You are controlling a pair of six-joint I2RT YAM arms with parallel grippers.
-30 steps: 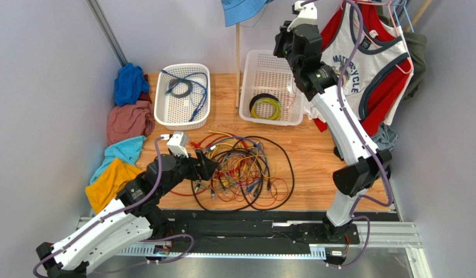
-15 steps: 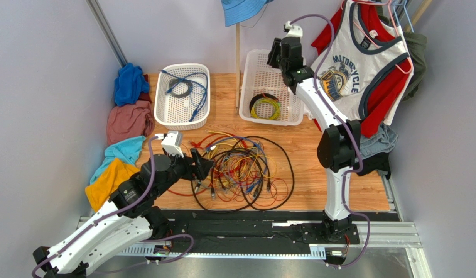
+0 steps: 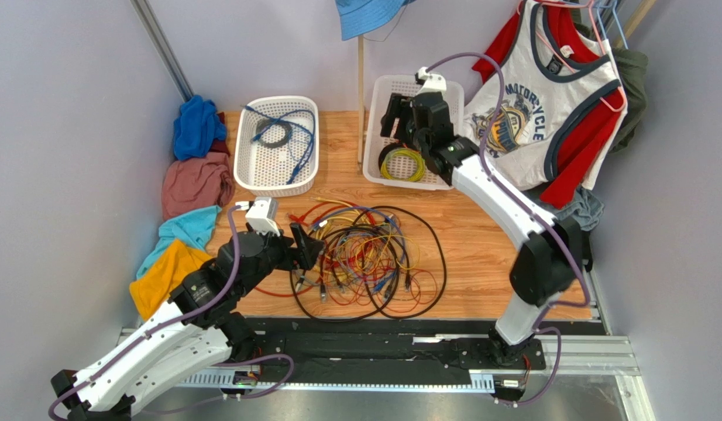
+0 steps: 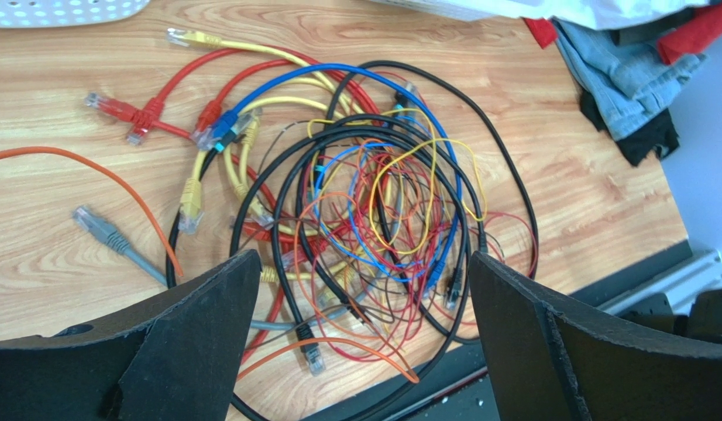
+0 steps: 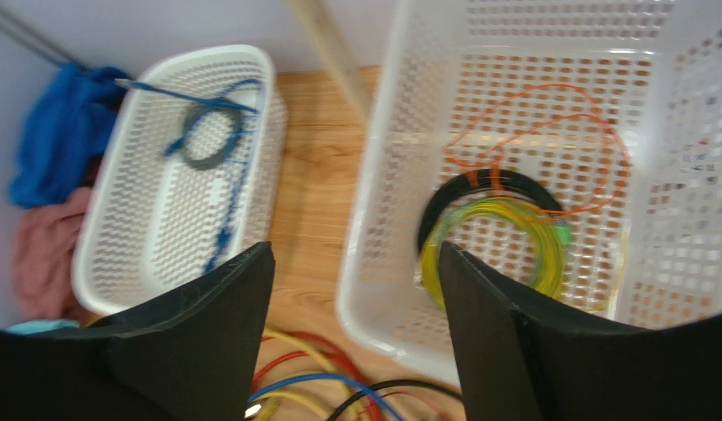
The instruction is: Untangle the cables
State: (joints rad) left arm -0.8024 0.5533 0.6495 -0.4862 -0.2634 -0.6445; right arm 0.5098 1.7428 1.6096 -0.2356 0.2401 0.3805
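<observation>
Left tool point(image 4: 363, 263) (agape) near cables point(image 4: 373, 175)

The cables point(image 3: 364, 260) lie in one tangled heap on the wooden surface point(image 3: 483, 250), near its front edge. Thin wires in black, blue, red, orange and yellow cross one another in loose, overlapping loops. A thicker black cable point(image 4: 505, 162) rings the right side of the heap (the widest loop of all). In the left wrist view, a red cable point(image 4: 127, 112) and a yellow cable point(image 4: 189, 38) trail out to the upper left and end in small plugs. An orange cable point(image 4: 74, 155) arcs away leftward, with a grey plug point(image 4: 96, 224) just beside it.
</observation>
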